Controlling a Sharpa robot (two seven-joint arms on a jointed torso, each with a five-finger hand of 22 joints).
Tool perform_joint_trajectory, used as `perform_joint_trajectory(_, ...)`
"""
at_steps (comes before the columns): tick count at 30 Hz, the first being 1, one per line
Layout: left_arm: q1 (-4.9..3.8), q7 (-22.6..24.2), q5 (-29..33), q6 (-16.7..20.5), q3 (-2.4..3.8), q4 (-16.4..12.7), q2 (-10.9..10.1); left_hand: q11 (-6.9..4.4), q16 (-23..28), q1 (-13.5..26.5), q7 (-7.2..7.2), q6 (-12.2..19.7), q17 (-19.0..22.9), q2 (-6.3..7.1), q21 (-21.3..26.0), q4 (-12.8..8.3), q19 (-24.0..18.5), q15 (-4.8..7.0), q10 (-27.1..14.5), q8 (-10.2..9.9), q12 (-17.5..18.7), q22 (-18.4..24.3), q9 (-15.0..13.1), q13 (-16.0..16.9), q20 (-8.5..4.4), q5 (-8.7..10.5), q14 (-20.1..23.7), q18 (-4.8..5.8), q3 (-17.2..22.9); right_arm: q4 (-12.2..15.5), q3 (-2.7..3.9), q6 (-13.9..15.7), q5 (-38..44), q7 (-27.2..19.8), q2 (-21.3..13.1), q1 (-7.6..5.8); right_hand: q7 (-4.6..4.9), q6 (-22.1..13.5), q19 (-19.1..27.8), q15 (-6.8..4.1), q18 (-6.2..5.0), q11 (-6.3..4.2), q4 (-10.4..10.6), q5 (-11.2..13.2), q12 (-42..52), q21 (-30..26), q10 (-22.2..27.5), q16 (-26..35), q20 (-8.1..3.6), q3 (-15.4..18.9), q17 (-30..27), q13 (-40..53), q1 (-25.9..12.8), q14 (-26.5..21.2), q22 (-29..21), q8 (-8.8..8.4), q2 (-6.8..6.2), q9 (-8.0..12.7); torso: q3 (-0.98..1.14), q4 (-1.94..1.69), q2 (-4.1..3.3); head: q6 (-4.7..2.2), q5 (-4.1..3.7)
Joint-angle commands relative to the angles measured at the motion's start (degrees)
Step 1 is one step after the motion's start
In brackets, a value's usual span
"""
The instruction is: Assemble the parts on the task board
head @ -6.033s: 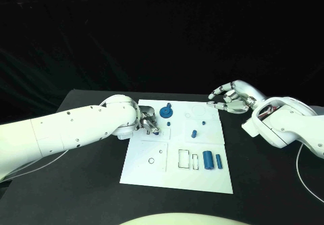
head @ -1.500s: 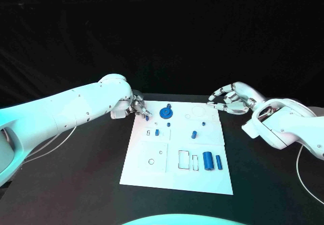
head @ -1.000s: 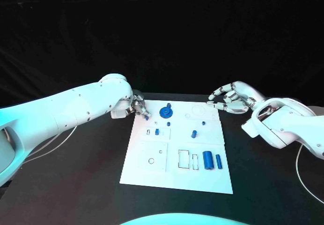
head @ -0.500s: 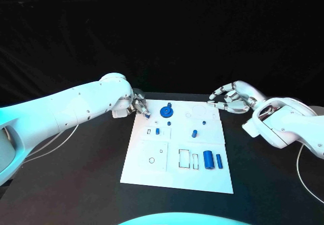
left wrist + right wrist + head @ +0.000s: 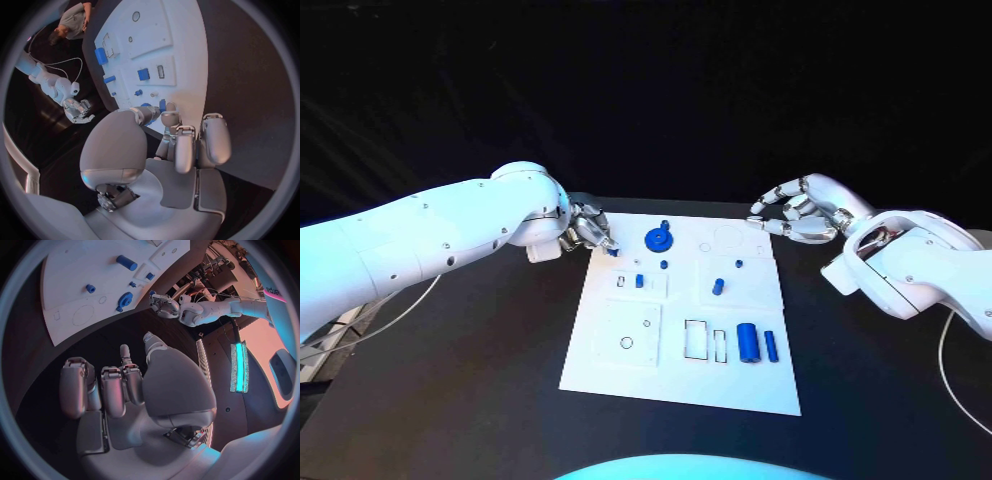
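The white task board (image 5: 625,365) lies mid-table. On it are a blue gear (image 5: 658,238), small blue pegs (image 5: 718,286), a thick blue cylinder (image 5: 746,341) and a thin one (image 5: 769,345). My left hand (image 5: 589,232) hovers at the board's far left corner and pinches a small blue part (image 5: 612,252) between thumb and fingertips. The left wrist view shows that part (image 5: 162,105) at the fingertips over the board's (image 5: 181,60) edge. My right hand (image 5: 798,212) hangs beyond the board's far right corner, fingers loosely curved and apart, holding nothing. The right wrist view shows the gear (image 5: 124,301).
Empty rectangular slots (image 5: 694,339) sit beside the cylinders, and a round hole (image 5: 626,342) marks the board's near left panel. Black table (image 5: 459,350) surrounds the board on both sides.
Six seconds ago my left hand was over the board's left panel; it now sits at the far left corner with the small part. The right hand has barely moved.
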State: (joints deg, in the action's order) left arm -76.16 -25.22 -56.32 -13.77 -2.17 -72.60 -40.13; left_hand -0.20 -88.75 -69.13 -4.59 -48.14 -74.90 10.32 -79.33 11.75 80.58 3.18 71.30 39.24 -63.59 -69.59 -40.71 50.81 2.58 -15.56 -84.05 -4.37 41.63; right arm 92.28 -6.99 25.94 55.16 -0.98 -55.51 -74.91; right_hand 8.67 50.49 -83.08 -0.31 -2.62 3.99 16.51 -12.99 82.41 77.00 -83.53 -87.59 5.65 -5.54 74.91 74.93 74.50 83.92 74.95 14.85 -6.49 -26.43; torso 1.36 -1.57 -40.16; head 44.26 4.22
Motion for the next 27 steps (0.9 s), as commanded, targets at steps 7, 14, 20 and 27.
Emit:
perform_joint_trajectory(7, 1.15, 2.5, -0.9, 7.2, 0.00, -7.4, -4.2, -0.16, 0.2, 1.4, 0.37, -1.0, -12.4, 0.65, -0.8, -10.3, 0.8, 0.71, 1.4, 0.6, -0.9, -0.9, -1.0, 1.1, -0.35, -2.29, -5.2, 0.29, 10.6, 0.0, -0.01, -0.6, 0.3, -0.4, -0.1, 0.25, -0.34, 0.0, 0.0, -0.22, -0.68, -0.36, 0.0, -0.3, 0.0, -0.3, 0.2, 0.3, -0.15, 0.3, 7.0, 7.5, -0.2, 4.3, 4.7, 0.21, 0.40, -0.1, -0.12, -0.02, -0.09, 0.31, 0.37)
perform_joint_trajectory(14, 2.50, 2.7, -2.8, 7.5, -0.04, -9.6, -4.8, -0.27, 0.2, 1.6, 0.47, -1.2, -12.5, 0.91, -0.9, -10.5, 0.9, 0.80, 1.8, 0.7, -1.1, -1.1, -1.0, 1.4, -0.43, -2.92, -5.2, 0.33, 10.8, 0.0, -0.01, -0.7, 0.3, -0.4, -0.1, 0.46, -0.34, 0.0, 0.0, -0.22, -0.68, -0.36, 0.0, -0.3, 0.0, -0.3, 0.2, 0.3, -0.15, 0.3, 7.0, 7.5, -0.2, 4.3, 4.7, 0.21, 0.40, -0.1, -0.14, 0.17, -0.13, 0.37, 0.51)
perform_joint_trajectory(20, 3.47, 1.9, -4.2, 6.5, -0.18, -9.4, -4.0, -0.32, 0.1, 1.8, 0.52, -1.3, -12.5, 1.04, -1.0, -10.6, 0.9, 0.85, 1.9, 0.7, -1.3, -1.2, -1.0, 1.6, -0.47, -3.26, -5.2, 0.34, 10.8, -0.1, -0.01, -0.7, 0.3, -0.4, -0.1, 0.57, -0.34, 0.0, 0.0, -0.22, -0.68, -0.36, 0.0, -0.3, 0.0, -0.3, 0.2, 0.3, -0.15, 0.3, 7.0, 7.5, -0.2, 4.3, 4.7, 0.21, 0.40, -0.1, -0.07, 0.20, -0.13, 0.53, 0.53)
perform_joint_trajectory(27, 3.96, 1.1, -5.3, 5.3, -0.49, -9.4, -3.3, -0.38, 0.1, 1.9, 0.59, -1.5, -12.6, 1.21, -1.0, -10.7, 1.0, 0.91, 2.2, 0.8, -1.4, -1.2, -1.0, 1.8, -0.52, -3.75, -5.2, 0.35, 10.9, -0.1, -0.01, -0.7, 0.3, -0.4, -0.1, 0.62, -0.34, 0.0, 0.0, -0.22, -0.68, -0.36, 0.0, -0.3, 0.0, -0.3, 0.2, 0.3, -0.15, 0.3, 7.0, 7.5, -0.2, 4.3, 4.7, 0.21, 0.40, -0.1, -0.01, 0.16, -0.13, 0.65, 0.46)
